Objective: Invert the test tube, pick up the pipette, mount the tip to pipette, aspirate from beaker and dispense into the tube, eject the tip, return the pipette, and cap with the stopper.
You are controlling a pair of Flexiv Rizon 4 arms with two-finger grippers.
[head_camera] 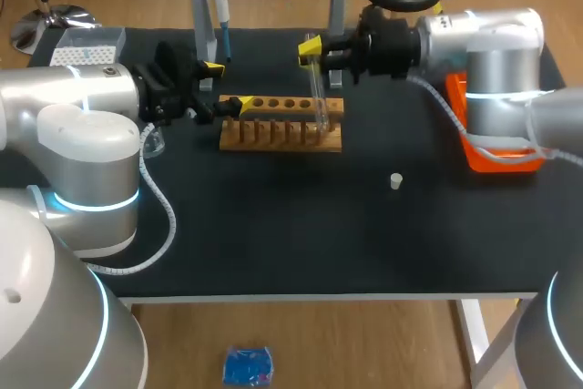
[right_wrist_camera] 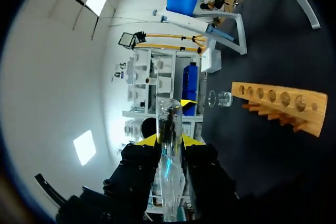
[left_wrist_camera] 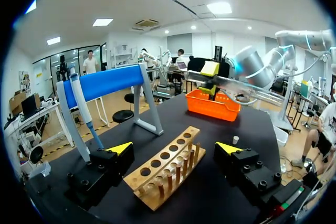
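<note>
Tube: centre-upper part of the head view, glass tilted. Its upper part is at the right gripper and its lower end overlaps the right end of the rack. I cannot tell whether the glass touches the wood or hangs just above it.

Step judged: inverting the tube, not yet finished.

Risks:
- The tube could slip or swing in the pinch as I turn it, since smooth glass is held only by two narrow tips.
- The lower end could catch on the rack's rim or end hole if I rotate before lifting clear. That might crack the glass or tip the rack.
- The rack could get dragged. The left gripper is spread wide around the rack's left end, its tips apart from the wood, so nothing pins the rack.

Tube versus fingers, right wrist view: the tube runs straight out between the two tips, which press on it from both sides. So the right gripper is clenched on the glass, with a rounded end projecting ahead of the tips.

Stopper: lower right of centre, well apart from the rack.
</note>
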